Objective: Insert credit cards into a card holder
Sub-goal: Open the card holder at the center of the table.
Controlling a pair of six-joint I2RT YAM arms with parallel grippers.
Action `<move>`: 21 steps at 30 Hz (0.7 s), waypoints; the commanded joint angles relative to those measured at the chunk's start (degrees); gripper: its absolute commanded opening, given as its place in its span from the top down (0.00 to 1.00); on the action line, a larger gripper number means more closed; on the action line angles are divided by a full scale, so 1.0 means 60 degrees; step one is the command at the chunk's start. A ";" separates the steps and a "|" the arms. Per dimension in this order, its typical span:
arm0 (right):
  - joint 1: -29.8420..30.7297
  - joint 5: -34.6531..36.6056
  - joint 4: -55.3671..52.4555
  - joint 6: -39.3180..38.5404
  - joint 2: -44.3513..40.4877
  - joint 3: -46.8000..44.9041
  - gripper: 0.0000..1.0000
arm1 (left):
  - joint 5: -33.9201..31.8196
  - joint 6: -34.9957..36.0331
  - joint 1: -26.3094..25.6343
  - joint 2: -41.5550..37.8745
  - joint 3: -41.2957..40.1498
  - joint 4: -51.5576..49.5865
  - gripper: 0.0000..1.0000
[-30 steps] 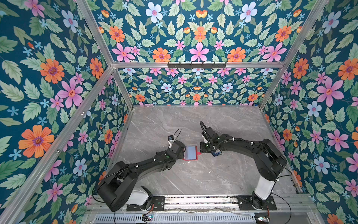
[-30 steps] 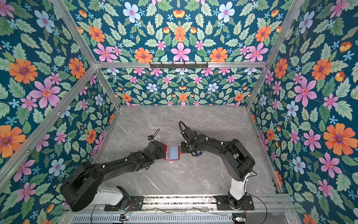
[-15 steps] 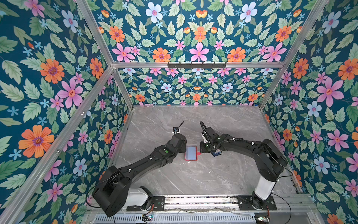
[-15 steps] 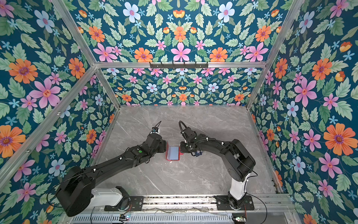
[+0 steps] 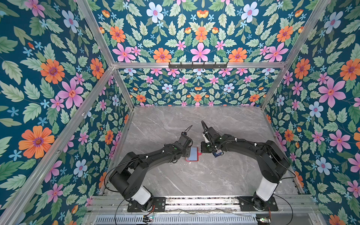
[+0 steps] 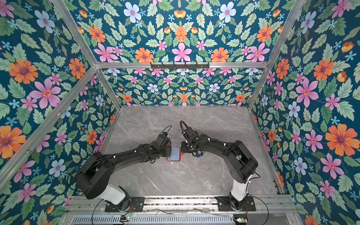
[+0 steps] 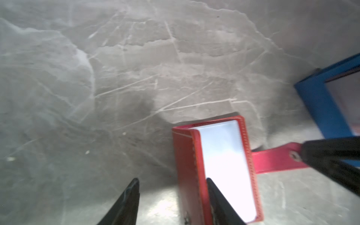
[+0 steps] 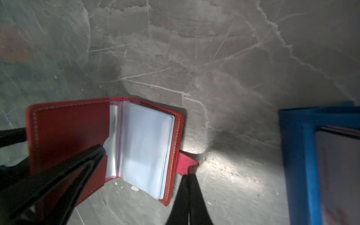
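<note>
The card holder point(image 5: 191, 153) lies open on the grey table point(image 5: 194, 179). The right gripper point(image 8: 188, 178) is clamped tight on its snap tab point(image 8: 184, 162). The left gripper point(image 7: 173, 181) stands half spread astride the raised cover point(image 7: 187, 165); whether a finger touches it is unclear. A whitish credit card point(image 8: 339, 165) rests in the blue tray point(image 8: 296, 155).

blue tray point(image 8: 298, 155) cut off, its card point(image 8: 341, 165) blurred

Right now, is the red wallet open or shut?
Open: the wallet lies spread, its cover folded back and the clear sleeves showing.
</note>
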 commanded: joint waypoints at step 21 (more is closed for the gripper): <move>0.0197 -0.0183 -0.0092 -0.0087 -0.0052 0.0463 1.00 | -0.1141 -0.1776 0.0261 0.0342 -0.1154 0.0381 0.66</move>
